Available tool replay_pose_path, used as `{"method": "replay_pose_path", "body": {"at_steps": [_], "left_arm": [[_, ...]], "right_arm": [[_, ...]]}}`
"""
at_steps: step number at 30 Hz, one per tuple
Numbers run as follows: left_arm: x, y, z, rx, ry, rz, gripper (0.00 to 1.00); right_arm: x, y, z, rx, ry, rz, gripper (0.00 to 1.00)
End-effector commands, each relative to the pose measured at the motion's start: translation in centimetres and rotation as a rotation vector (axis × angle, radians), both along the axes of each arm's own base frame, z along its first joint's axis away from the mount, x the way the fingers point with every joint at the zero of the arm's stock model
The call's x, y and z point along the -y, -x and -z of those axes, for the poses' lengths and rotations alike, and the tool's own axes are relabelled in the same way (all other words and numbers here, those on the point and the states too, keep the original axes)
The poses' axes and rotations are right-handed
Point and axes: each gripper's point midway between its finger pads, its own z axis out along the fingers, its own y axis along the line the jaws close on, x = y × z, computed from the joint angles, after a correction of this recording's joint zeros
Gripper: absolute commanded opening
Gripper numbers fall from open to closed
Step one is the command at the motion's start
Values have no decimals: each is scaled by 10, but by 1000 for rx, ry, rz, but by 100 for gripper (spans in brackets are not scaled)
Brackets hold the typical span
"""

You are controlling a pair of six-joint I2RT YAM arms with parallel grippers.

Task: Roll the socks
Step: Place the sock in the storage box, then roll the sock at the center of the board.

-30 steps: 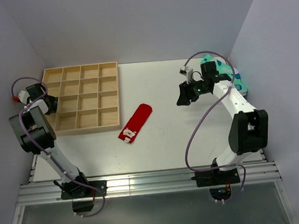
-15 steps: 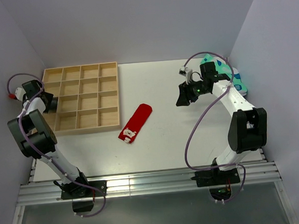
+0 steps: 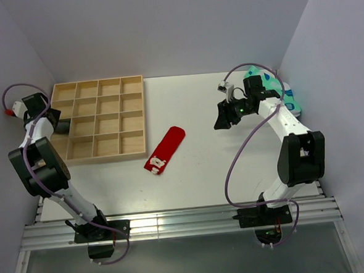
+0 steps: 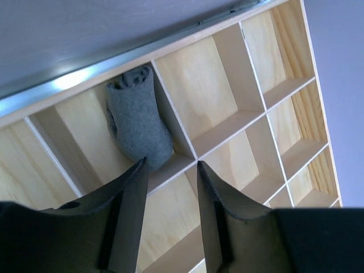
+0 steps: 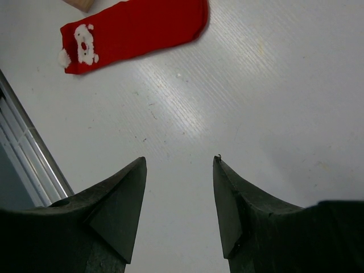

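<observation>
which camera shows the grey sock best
The left wrist view: the grey sock sits rolled in a wooden tray compartment, unobstructed. The top view shows only a small dark patch in the tray; the right wrist view misses it.

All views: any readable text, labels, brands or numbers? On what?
No readable text in any view.
Red sock: the white marking is a picture, not letters.
Mint socks: blue-and-white pattern, too small to tell.
Tray and grey sock: no marks.

Top view looks down on the whole bench (image 3: pixel 203 172); left wrist hangs close over the tray (image 4: pixel 176 122), right wrist low, sharing the red sock (image 5: pixel 136 28)
</observation>
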Motion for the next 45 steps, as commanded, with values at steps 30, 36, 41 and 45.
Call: {"method": "replay_pose_path", "body": {"at_steps": [30,36,41,45], "left_arm": [[302,174,-206,602,137,746,47],[303,183,-230,642,116,770,47],[302,187,-236,655,102,779,48],[303,186,-239,658,94,787,48]], "right_arm": [[-191,86,-8,374,130,-327,56],[-232,94,30,372,199,-328,54],[-262,99,47,367,224,-337,54],[-274,99,57,383,255,-331,54]]}}
